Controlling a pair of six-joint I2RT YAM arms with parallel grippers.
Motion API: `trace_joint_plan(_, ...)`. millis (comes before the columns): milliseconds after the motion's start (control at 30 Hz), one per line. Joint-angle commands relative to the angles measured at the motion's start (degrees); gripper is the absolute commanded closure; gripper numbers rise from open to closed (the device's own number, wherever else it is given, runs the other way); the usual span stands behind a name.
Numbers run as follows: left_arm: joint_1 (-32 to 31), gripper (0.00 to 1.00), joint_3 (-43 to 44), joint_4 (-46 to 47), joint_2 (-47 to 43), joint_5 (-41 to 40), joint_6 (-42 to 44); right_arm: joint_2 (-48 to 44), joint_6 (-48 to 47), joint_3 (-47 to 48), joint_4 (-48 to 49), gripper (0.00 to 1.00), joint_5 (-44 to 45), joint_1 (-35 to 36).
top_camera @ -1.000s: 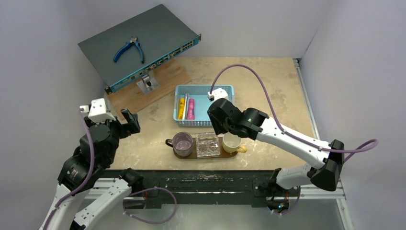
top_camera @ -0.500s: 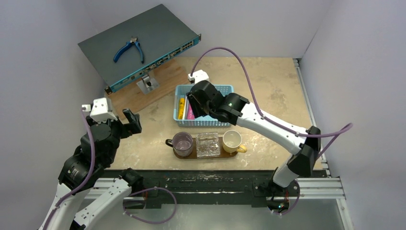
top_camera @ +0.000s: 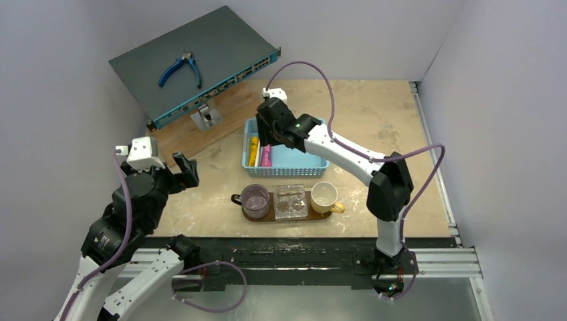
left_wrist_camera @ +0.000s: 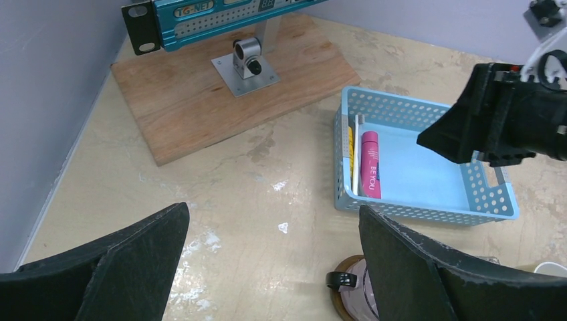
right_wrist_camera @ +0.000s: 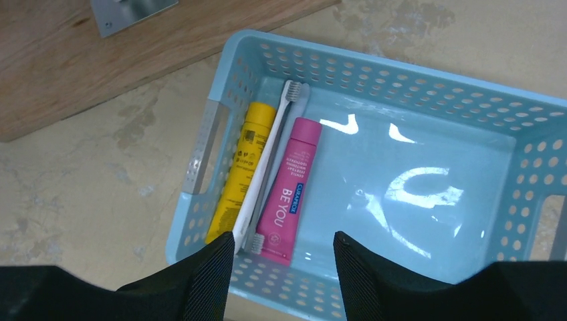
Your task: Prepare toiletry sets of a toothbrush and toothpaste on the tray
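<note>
Moved: the right gripper (right_wrist_camera: 281,244) had swung from over the tray (top_camera: 304,218) to the blue basket (right_wrist_camera: 401,73), upper centre of the top view.
Toothbrushes (right_wrist_camera: 267,160): two, side by side, running upper right to lower left, heads at opposite ends.
Toothpaste: two, yellow tube (right_wrist_camera: 244,167) left of the brushes, pink tube (right_wrist_camera: 287,194) right, parallel.
Place: the basket's left end.
Right gripper: fingers apart, empty.
Left gripper (left_wrist_camera: 274,221): spread wide, empty.

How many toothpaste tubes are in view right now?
2. Both lie in the blue basket: the yellow tube by its left wall, the pink tube beside it, toothbrushes between them. None seems hidden.
</note>
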Motion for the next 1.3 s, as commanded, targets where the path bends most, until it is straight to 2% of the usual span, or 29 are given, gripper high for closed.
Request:
trace_joint_plan(0, 0.0, 0.02, 0.5, 2.8, -0.6, 0.7, 1.5, 3.2, 6.4, 3.5, 2.4, 0.41, -0.9, -1.7)
trace_joint_plan(400, 0.0, 0.01, 0.6, 3.0, -0.7, 1.6, 1.8, 13.3, 12.2, 7.3, 3.1, 0.41, -2.6, -4.3)
trace_joint_plan(800, 0.0, 0.01, 0.6, 3.0, -0.4, 1.6, 2.0, 20.3, 14.2, 10.6, 3.5, 0.43, -4.9, -5.6)
trace_joint_plan(1267, 0.0, 0.01, 0.5, 2.9, -0.1, 1.4, 2.0, 24.9, 14.9, 10.6, 4.9, 0.51, -6.7, -6.8)
